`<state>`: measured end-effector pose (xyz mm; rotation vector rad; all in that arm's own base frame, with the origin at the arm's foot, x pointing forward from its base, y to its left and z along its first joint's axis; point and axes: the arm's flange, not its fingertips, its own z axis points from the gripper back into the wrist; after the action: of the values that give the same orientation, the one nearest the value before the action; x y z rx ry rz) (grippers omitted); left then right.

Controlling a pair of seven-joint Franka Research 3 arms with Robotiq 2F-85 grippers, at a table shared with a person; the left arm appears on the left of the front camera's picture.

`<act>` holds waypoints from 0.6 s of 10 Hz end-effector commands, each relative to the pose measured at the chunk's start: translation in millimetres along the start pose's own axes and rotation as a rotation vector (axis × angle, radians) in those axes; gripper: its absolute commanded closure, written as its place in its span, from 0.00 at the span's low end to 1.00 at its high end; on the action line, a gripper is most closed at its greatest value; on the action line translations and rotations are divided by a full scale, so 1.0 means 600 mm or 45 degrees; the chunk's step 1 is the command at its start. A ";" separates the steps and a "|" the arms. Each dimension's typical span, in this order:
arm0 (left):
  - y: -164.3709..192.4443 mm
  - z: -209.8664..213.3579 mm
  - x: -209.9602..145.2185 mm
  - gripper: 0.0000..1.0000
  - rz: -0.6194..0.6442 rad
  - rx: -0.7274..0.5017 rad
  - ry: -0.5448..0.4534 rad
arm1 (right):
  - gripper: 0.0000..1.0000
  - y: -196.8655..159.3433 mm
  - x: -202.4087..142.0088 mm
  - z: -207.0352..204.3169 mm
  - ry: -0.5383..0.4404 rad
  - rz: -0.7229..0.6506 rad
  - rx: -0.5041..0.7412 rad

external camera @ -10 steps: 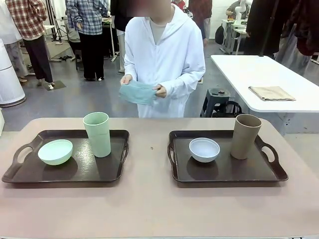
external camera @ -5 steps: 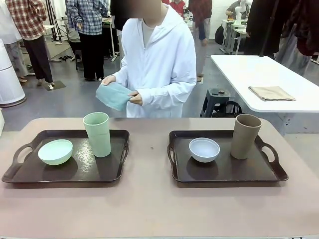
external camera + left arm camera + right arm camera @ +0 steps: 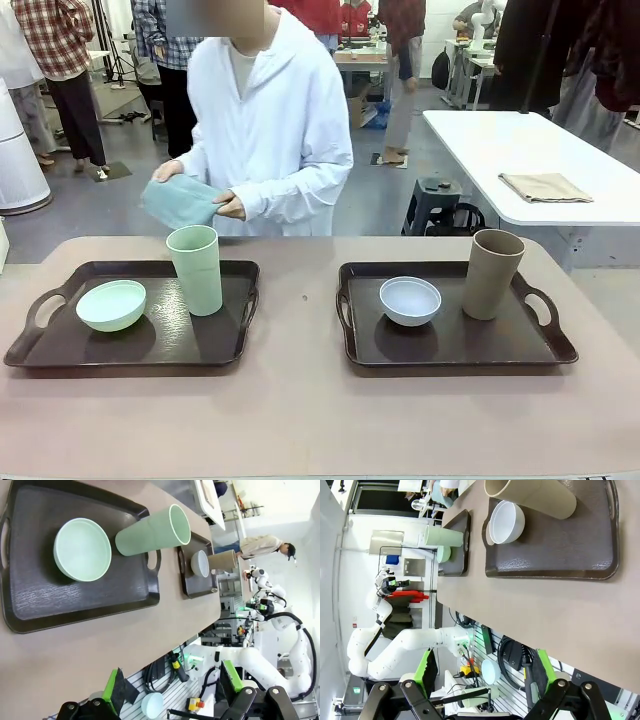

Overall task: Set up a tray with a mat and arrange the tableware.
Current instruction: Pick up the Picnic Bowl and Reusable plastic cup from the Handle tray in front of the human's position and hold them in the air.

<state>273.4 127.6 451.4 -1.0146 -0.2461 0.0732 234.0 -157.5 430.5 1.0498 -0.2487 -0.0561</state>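
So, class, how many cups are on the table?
2. The pale green cup stands on the left tray; the tan-brown cup stands on the right tray. None looks hidden.

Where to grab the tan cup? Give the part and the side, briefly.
Grip the tan cup across its wall, about mid-height, coming in level from the robot's side of the table. It stands upright and widens toward the rim, so a mid-wall pinch should not slip. The white bowl crowds its left side, and the low rim of the tray needs clearing.
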 end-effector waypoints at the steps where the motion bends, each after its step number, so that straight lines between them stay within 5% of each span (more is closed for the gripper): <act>1: 0.000 0.002 0.003 0.00 -0.015 -0.027 -0.015 | 0.00 -0.001 0.004 0.000 -0.013 0.020 0.031; 6: 0.000 0.002 0.003 0.00 -0.015 -0.027 -0.015 | 0.00 -0.001 0.004 0.000 -0.013 0.020 0.031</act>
<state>273.4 127.5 452.1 -1.0139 -0.2459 0.0729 234.1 -157.3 430.3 1.0499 -0.2470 -0.0558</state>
